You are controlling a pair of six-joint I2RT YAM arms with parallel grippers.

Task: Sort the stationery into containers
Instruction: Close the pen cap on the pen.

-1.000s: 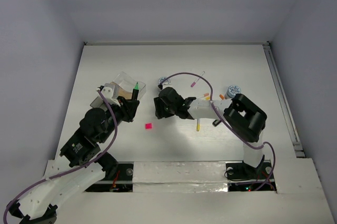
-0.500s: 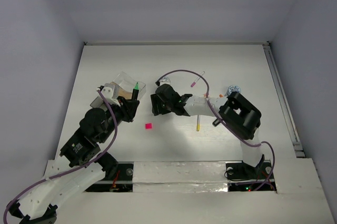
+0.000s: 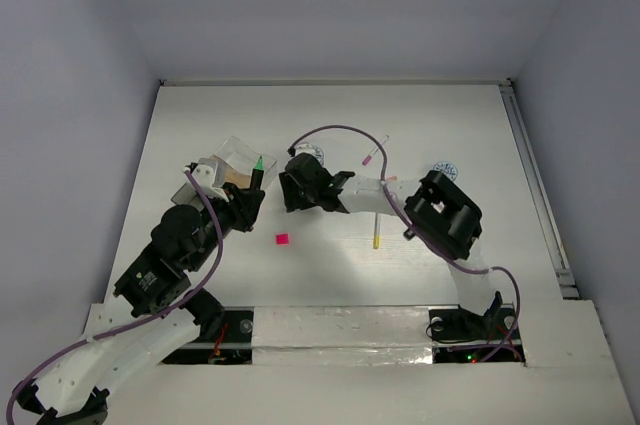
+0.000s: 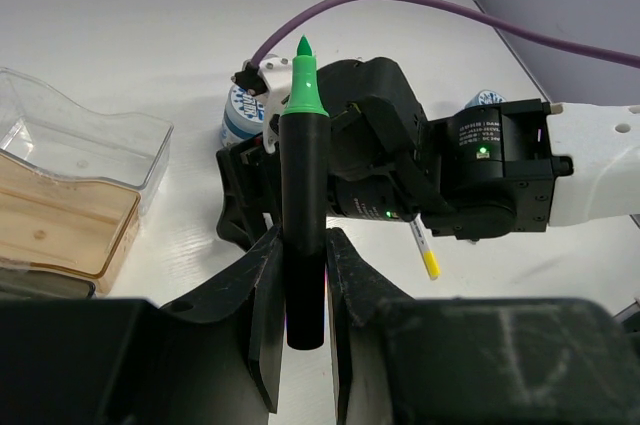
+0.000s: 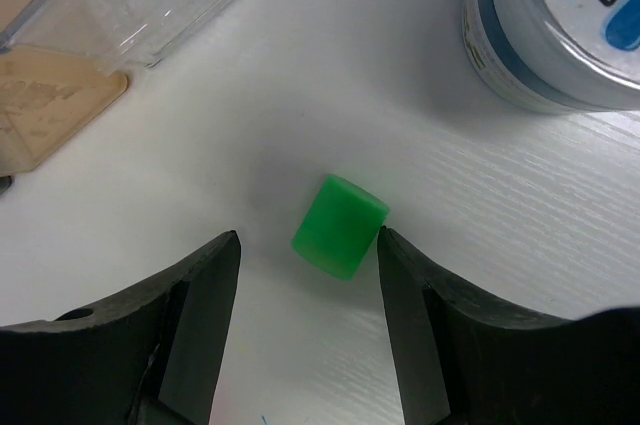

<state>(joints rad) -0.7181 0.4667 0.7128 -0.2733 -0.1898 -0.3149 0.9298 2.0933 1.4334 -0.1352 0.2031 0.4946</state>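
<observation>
My left gripper (image 4: pixel 298 295) is shut on an uncapped black marker with a green tip (image 4: pixel 303 175), held upright; it shows beside the trays in the top view (image 3: pixel 257 173). The clear tray (image 4: pixel 80 145) and the tan tray (image 4: pixel 55 230) lie at its left. My right gripper (image 5: pixel 308 255) is open, low over the table, with a small green marker cap between its fingertips and touching the right one. A blue-white disc (image 5: pixel 560 25) stands just beyond. In the top view the right gripper (image 3: pixel 292 190) sits right of the trays (image 3: pixel 235 157).
A pink cube (image 3: pixel 283 239) lies on the table in front of both grippers. A white pen with a yellow tip (image 3: pixel 376 233), a pink-tipped pen (image 3: pixel 372 153) and a second disc (image 3: pixel 445 170) lie to the right. The purple cable (image 3: pixel 340 131) arcs over the right arm.
My right arm has reached further left toward the trays, and its gripper now straddles the green cap. The left arm and its marker have not moved.
</observation>
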